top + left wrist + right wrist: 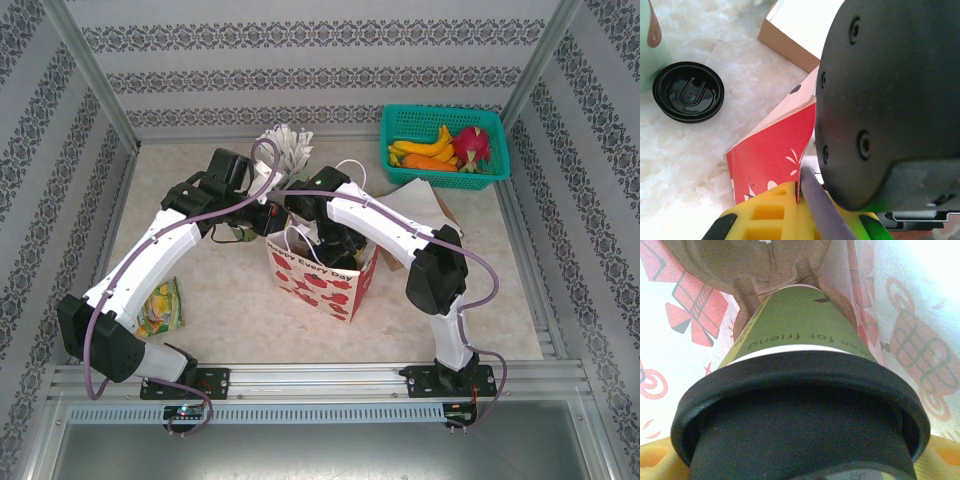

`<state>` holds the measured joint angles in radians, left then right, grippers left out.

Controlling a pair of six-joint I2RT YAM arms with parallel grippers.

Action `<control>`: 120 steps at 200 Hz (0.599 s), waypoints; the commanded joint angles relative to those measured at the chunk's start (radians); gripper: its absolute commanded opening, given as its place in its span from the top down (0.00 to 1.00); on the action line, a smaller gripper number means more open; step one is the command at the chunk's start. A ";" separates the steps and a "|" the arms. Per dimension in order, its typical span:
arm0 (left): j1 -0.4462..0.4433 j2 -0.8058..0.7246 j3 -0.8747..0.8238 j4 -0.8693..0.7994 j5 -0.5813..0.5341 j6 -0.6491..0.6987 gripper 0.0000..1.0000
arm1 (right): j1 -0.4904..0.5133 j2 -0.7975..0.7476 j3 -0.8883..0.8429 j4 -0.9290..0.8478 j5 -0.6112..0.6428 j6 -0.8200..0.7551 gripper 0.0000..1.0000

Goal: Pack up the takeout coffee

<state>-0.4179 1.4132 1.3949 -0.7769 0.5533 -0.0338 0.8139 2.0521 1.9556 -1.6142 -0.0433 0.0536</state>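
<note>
The takeout coffee [800, 340] is a cup with a green band and a black lid [800, 390], and it sits deep inside the paper bag [320, 278], its base toward the bag's brown floor. My right gripper [800, 462] reaches down into the bag, its yellow fingers [652, 460] on either side of the lid, shut on the cup. My left gripper [799, 189] is shut on the bag's red-printed rim [775, 150] at the bag's far left side. In the top view the right arm [385, 225] covers the bag's mouth and hides the cup.
A loose black lid [688, 91] lies on the table beside a mint-green cup [649, 40]. A flat brown box [795, 30] lies behind the bag. A teal basket of fruit [443, 140] stands at the back right. A snack packet [160, 306] lies front left.
</note>
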 commanded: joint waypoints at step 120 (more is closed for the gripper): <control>-0.011 -0.024 -0.007 0.038 0.040 -0.002 1.00 | 0.004 0.063 -0.027 -0.093 0.019 0.009 0.44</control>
<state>-0.4175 1.4132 1.3930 -0.7750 0.5533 -0.0341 0.8139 2.0533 1.9556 -1.6142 -0.0448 0.0536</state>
